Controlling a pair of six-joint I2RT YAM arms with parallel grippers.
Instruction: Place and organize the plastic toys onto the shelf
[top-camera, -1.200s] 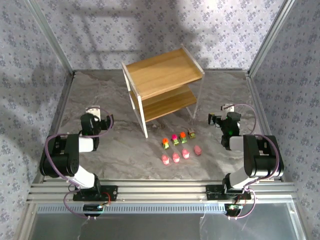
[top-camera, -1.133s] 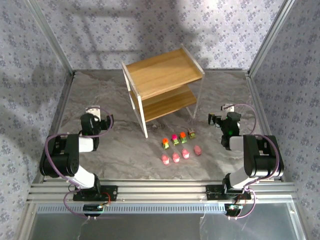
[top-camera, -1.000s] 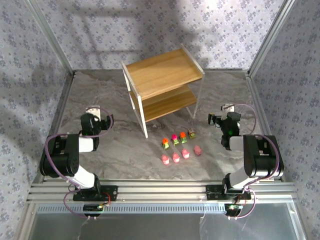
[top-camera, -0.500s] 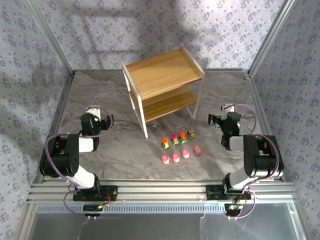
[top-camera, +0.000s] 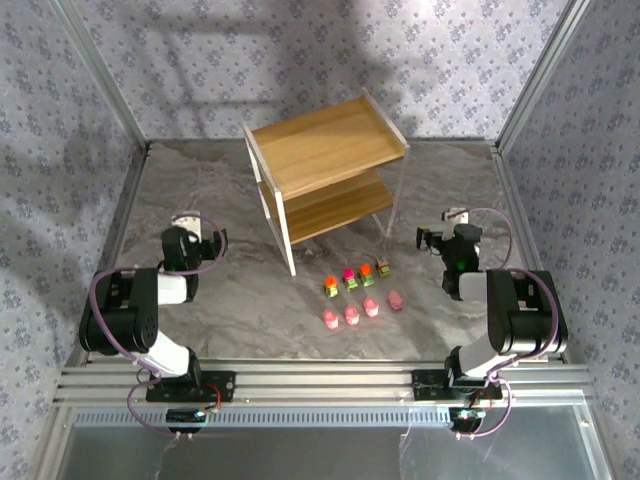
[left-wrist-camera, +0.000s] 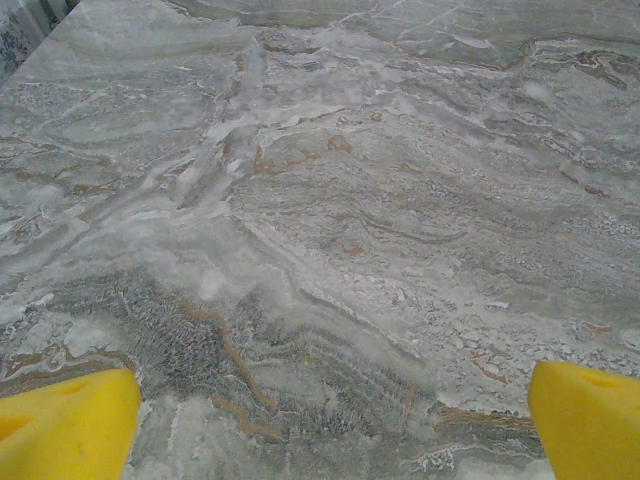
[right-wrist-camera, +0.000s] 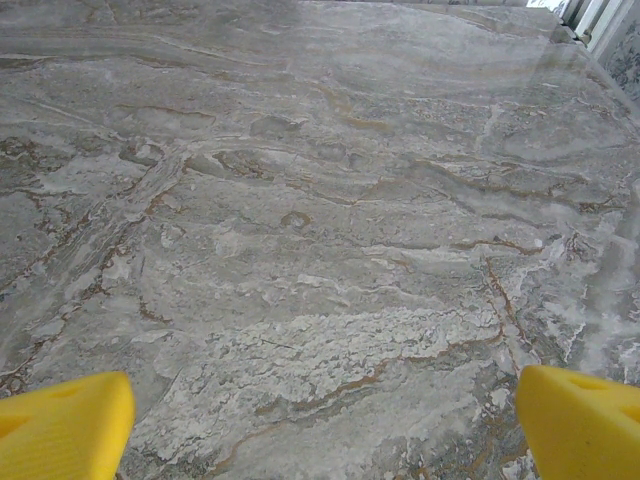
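Nothing moved, toys (top-camera: 352, 314) near shelf (top-camera: 325, 148) overhead

text: none legible | labels: none | brands: none | numbers: none | signs: none

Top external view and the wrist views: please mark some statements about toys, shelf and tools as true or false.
1. The trucks form the row nearer the shelf. True.
2. The pink figures lie on the shelf's lower tier. False: they lie on the table.
3. The shelf's top board carries neither kind. True.
4. The left tool grips something. False: it is open, holding nothing.
5. The right tool is shut. False: it is open.
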